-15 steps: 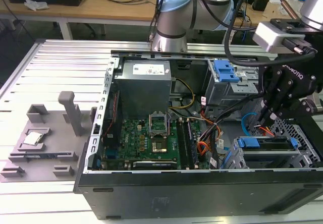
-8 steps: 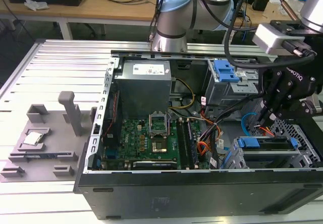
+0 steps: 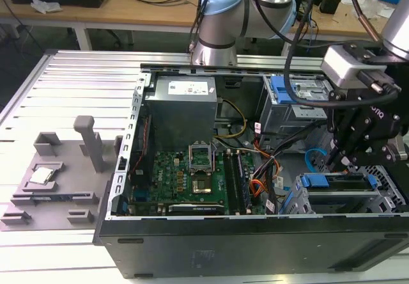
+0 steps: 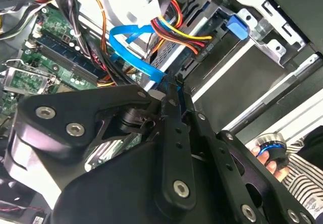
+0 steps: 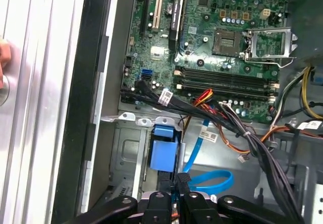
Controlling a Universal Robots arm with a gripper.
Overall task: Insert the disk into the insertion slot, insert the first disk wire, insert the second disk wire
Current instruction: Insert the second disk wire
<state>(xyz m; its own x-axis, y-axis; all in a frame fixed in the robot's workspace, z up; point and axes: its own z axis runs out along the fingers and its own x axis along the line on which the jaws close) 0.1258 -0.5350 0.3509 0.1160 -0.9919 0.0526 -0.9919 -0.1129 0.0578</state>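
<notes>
- Black two-finger gripper (image 3: 337,159) sits low inside the open black PC case (image 3: 255,239), at the exterior view's right, just above the low grey perforated sheet-metal drive cage (image 3: 348,201)
- Fingers pinched together on the end of a flat bright-blue data cable (image 4: 132,50); grip point is clear in the second wrist view, blue showing between the tips
- Silver drive in its bright blue plastic carrier (image 3: 335,181) looks already seated in the cage, directly below and slightly ahead of the gripper
- Carrier's long axis runs across the cage mouth; the cable loops back toward the green motherboard (image 5: 227,42)
</notes>
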